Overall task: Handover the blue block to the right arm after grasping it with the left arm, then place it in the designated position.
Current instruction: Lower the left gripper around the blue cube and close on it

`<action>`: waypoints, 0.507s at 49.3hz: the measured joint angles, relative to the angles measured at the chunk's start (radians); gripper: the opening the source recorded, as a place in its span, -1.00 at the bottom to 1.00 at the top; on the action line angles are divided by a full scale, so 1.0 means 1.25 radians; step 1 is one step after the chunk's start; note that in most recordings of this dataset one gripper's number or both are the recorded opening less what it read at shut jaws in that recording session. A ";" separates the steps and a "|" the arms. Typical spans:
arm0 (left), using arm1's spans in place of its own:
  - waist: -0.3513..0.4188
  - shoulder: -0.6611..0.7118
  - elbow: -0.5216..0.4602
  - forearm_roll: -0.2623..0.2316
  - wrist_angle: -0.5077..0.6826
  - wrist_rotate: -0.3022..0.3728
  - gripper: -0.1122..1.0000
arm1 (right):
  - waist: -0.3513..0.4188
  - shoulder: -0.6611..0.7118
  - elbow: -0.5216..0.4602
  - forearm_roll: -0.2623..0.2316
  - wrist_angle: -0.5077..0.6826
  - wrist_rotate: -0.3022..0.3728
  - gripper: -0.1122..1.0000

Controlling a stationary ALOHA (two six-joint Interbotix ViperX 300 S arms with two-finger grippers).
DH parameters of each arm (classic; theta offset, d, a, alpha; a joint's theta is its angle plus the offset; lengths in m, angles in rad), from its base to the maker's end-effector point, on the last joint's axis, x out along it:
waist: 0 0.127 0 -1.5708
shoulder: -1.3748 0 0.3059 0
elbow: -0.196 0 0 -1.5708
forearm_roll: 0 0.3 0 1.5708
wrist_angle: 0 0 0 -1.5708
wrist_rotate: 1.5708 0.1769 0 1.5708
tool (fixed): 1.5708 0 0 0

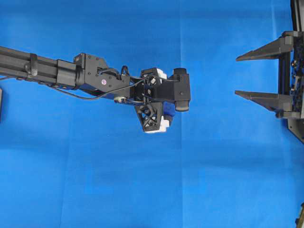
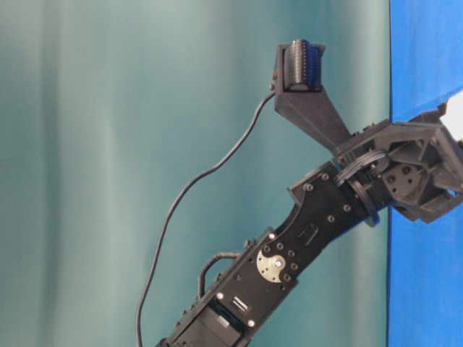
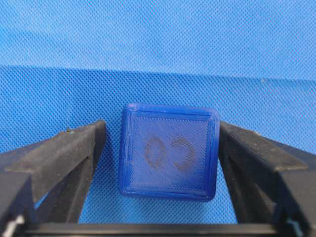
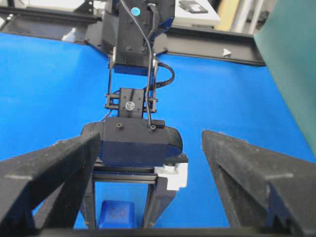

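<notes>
The blue block (image 3: 169,150) is a small dark-blue cube with two faint round marks, resting on the cloth. My left gripper (image 3: 161,126) points down over it with one finger on each side. The left finger (image 3: 74,153) stands a small gap away, and the right finger (image 3: 242,153) is at the block's side. From overhead the left gripper (image 1: 156,100) hides part of the block. My right gripper (image 1: 259,76) hangs open at the right edge, apart from the left arm. Its wrist view shows the blue block (image 4: 117,213) low between the left gripper's (image 4: 123,217) fingers. I cannot make out the designated position on the cloth.
Bright blue cloth (image 1: 213,166) covers the table. The left arm (image 2: 318,217) with its wrist camera (image 2: 300,65) and loose cable fills the table-level view. A black frame rail (image 4: 212,39) runs along the far edge behind the left arm's base.
</notes>
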 measured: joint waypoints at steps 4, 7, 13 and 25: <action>0.000 0.000 -0.004 0.000 0.010 0.004 0.21 | 0.000 -0.001 0.000 0.000 0.001 0.000 0.92; -0.001 0.000 -0.007 0.001 0.017 0.004 0.06 | 0.000 0.000 0.000 0.000 0.001 0.000 0.92; -0.001 0.001 -0.009 0.001 0.023 0.006 0.07 | 0.000 0.000 -0.001 0.000 0.002 0.000 0.92; -0.001 0.000 -0.009 0.000 0.027 0.006 0.07 | -0.001 0.000 0.000 0.000 0.001 0.000 0.92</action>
